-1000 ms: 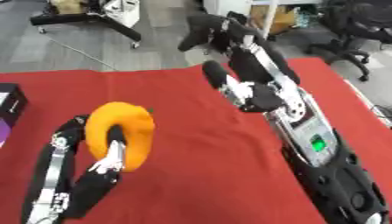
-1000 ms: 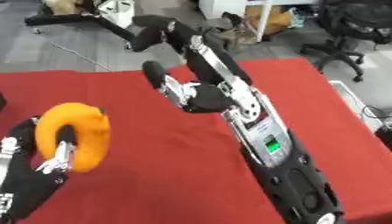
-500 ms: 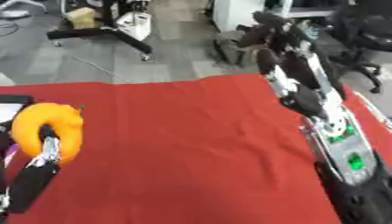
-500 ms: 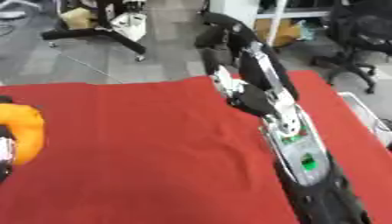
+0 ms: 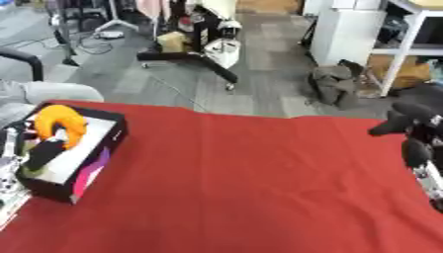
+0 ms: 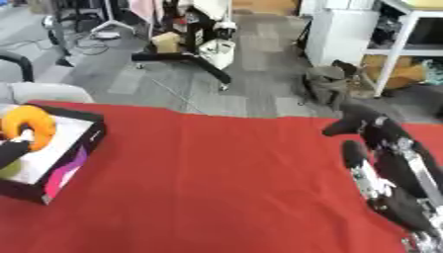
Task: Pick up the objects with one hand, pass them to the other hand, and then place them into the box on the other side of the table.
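The left hand (image 5: 48, 148) is over the box (image 5: 97, 143) at the table's left edge, its fingers curled around the orange curved object (image 5: 59, 124), which sits above the box's pale interior and appears not yet released. Something green shows at the box's near-left corner, below the hand; what it is cannot be told. The right hand (image 6: 368, 163) is at the right side of the red table (image 5: 251, 188), well apart from the box and holding nothing; whether its fingers are straight or curled cannot be told. Judged from this layout, pick-up and hand-to-hand transfer are complete. Remaining: release the object into the box and withdraw.
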Tool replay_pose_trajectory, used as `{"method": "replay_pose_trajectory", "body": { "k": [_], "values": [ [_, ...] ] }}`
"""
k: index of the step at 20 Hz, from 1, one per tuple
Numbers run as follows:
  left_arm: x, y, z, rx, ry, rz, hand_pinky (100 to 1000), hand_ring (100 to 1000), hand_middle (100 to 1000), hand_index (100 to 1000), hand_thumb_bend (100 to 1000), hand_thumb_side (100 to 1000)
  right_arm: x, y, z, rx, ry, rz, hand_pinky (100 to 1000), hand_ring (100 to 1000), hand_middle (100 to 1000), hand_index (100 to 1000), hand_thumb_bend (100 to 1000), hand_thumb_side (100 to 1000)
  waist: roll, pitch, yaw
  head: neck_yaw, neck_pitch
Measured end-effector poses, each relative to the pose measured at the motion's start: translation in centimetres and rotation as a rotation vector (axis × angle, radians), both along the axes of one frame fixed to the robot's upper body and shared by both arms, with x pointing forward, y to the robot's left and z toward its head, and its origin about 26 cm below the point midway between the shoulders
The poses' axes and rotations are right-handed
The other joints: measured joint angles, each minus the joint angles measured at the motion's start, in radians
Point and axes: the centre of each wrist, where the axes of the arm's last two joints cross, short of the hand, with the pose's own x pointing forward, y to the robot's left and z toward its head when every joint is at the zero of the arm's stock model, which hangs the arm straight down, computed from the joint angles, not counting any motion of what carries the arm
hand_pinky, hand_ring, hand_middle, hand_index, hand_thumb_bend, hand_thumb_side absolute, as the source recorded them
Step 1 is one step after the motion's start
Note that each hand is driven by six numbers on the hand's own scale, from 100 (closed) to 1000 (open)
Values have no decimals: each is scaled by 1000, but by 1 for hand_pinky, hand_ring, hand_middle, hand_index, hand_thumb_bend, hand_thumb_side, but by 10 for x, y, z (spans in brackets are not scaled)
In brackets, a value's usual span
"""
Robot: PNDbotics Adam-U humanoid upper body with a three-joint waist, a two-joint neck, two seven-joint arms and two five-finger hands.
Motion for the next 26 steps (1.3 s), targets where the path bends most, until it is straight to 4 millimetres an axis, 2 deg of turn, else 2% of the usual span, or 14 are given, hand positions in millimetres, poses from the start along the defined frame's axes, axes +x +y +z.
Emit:
{"method": "replay_pose_trajectory", "body": {
  "k": [2, 3, 5, 9, 10, 12, 16, 20, 23, 26],
  "values": [
    [-1, 9, 0, -8, 26, 19, 987, 883, 972, 866, 588, 778, -1, 0, -3, -2, 9, 4, 1000, 683, 615, 857, 100, 617, 2, 2, -17, 9, -3],
    [-1, 10, 2, -9, 29, 19, 991, 891, 994, 870, 667, 841, -1, 0, -5, -2, 13, 5, 1000, 681, 613, 855, 100, 625, 3, 2, -20, 11, -3],
    [-2, 8, 7, 0, 20, 7, 993, 894, 1000, 864, 702, 877, -1, 1, -7, -3, 21, 8, 1000, 680, 612, 855, 100, 630, 3, 2, -23, 11, -3],
    [-4, -9, 28, 37, -51, -58, 1000, 883, 962, 799, 630, 833, -1, 0, -11, -11, 34, 9, 1000, 677, 609, 850, 100, 630, 3, -1, -16, 10, 4],
    [-6, -17, 36, 47, -87, -82, 1000, 876, 947, 764, 572, 796, -1, 0, -11, -12, 34, 11, 1000, 678, 610, 846, 100, 629, 3, -3, -13, 8, 9],
    [-14, -37, 56, 67, -184, -149, 1000, 872, 933, 737, 486, 728, -1, 0, -14, -20, 44, 14, 1000, 681, 614, 842, 100, 626, 3, -6, -9, 3, 22],
    [-40, -93, 81, 104, -423, -313, 978, 845, 891, 705, 432, 669, -2, 4, -20, -38, 48, 33, 1000, 692, 631, 843, 100, 616, 2, -15, -8, -23, 53],
    [-45, -139, 76, 121, -608, -432, 963, 830, 864, 639, 401, 666, -3, 10, -21, -58, 29, 66, 1000, 712, 658, 848, 100, 570, -2, -17, -4, -79, 93],
    [-46, -172, 65, 83, -650, -665, 977, 829, 849, 600, 361, 710, -5, 17, -16, -64, -16, 99, 991, 740, 697, 861, 115, 530, -4, -18, -2, -126, 129],
    [-50, -213, 48, 0, -607, -938, 985, 830, 844, 579, 337, 741, -11, 29, -3, -71, -95, 171, 990, 769, 738, 879, 131, 512, -7, -19, -8, -167, 180]
  ]
}}
